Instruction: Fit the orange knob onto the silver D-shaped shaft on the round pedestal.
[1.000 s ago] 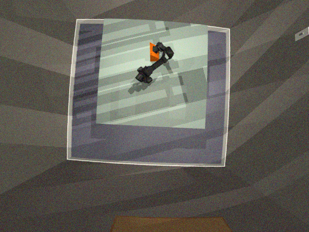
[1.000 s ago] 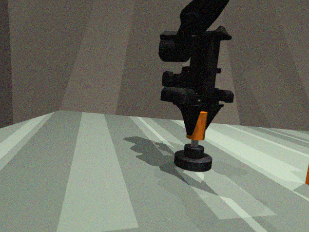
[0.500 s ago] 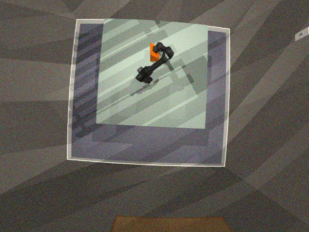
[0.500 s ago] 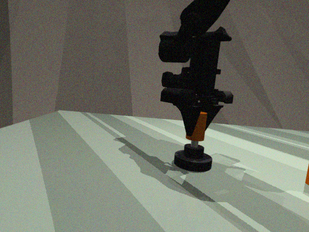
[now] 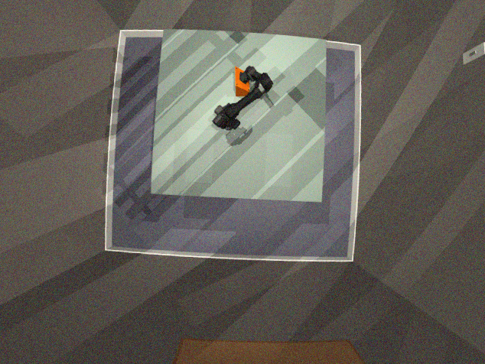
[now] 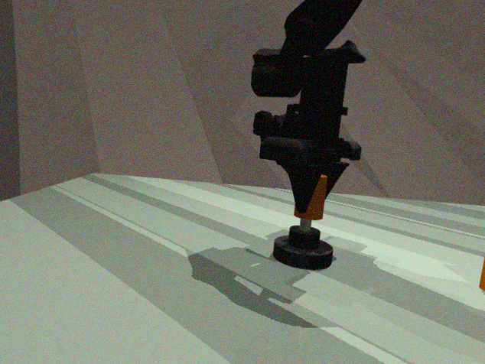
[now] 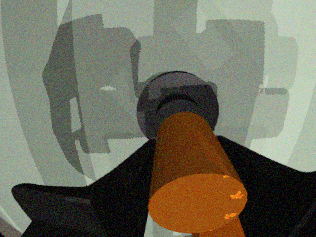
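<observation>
My gripper (image 6: 311, 205) (image 7: 185, 143) is shut on the orange knob (image 6: 319, 201) (image 7: 197, 203) and points down. In the top view the gripper (image 5: 226, 121) is seen from above and hides the knob. The knob is upright, above the round black pedestal (image 6: 302, 256) (image 7: 148, 111). A short length of the silver shaft (image 6: 304, 225) shows between the knob's underside and the pedestal's raised collar. The knob's lower edge is clear of the collar. The hole, the shaft's tip and both flat sides are hidden.
The arm's base stands by an orange block (image 5: 242, 89), whose edge also shows at the far right of the exterior view (image 6: 483, 276). The pale green table top (image 5: 289, 164) lies over a larger blue-grey area with a white rim (image 5: 357, 156). Striped shadows cross the surfaces.
</observation>
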